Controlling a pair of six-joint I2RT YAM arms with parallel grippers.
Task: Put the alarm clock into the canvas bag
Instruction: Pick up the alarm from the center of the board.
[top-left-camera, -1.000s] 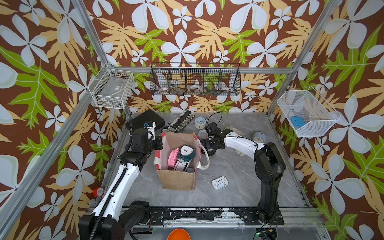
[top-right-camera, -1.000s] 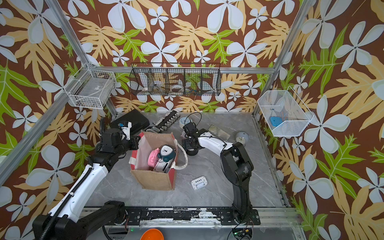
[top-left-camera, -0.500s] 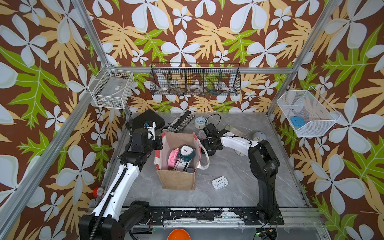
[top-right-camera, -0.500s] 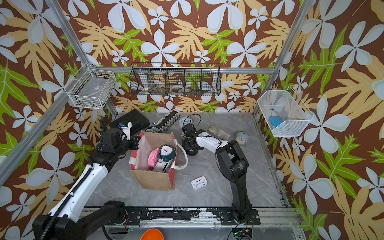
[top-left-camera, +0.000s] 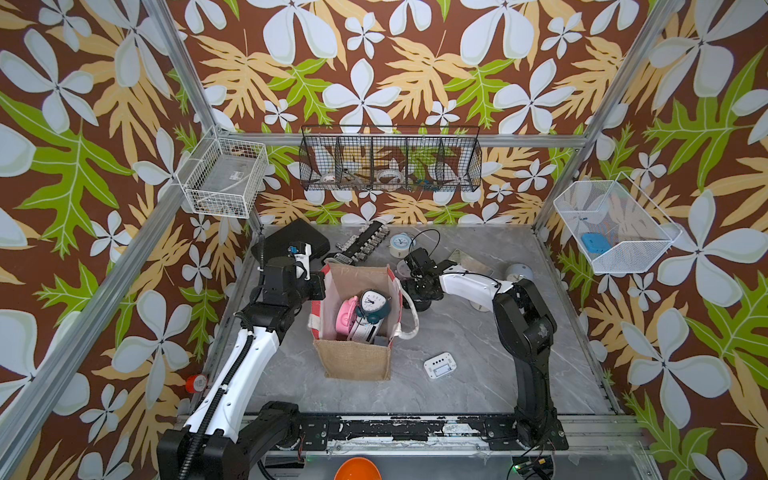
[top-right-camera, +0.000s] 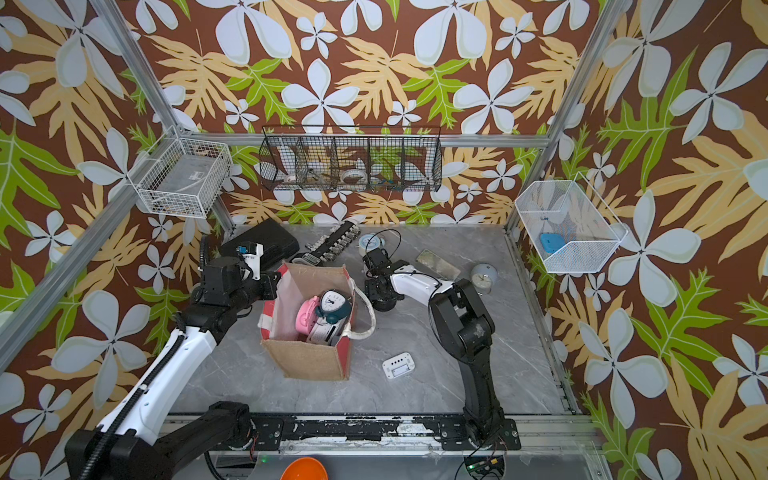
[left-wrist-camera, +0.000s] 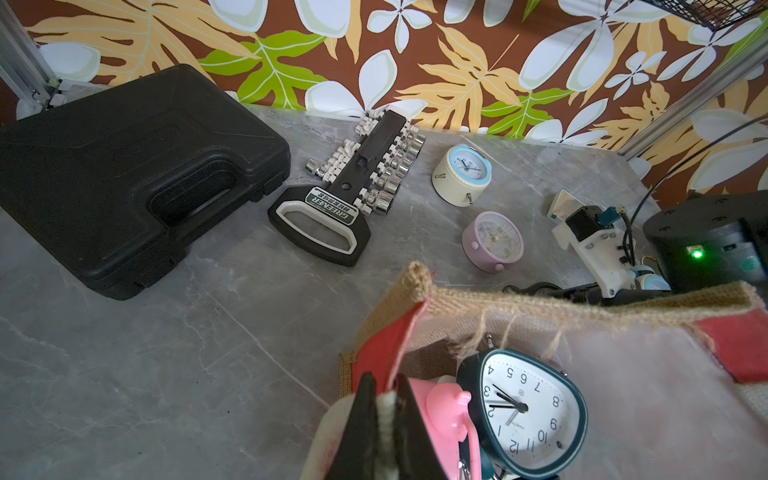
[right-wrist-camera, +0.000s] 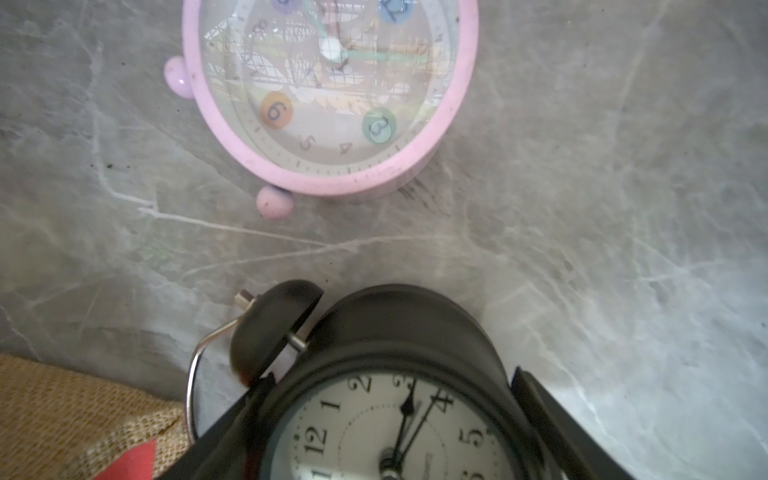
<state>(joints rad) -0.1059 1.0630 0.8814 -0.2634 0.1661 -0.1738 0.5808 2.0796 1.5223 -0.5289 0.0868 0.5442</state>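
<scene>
The canvas bag stands open mid-table with a pink clock and a dark teal clock inside. My left gripper is shut on the bag's red-striped left rim; in a top view the left gripper sits at that rim. A black twin-bell alarm clock lies face up on the table beside the bag's right side, seen also as the black alarm clock. My right gripper straddles it, one finger on each side, with a thin gap at one finger.
A lilac clock lies just beyond the black one. A blue-and-white clock, a socket set and a black case are at the back. A white clock stands at the right, a white digital clock near the front.
My right gripper's jaws have narrowed around the black alarm clock, and the right arm has shifted slightly toward the bag. The left gripper and bag have not moved.
</scene>
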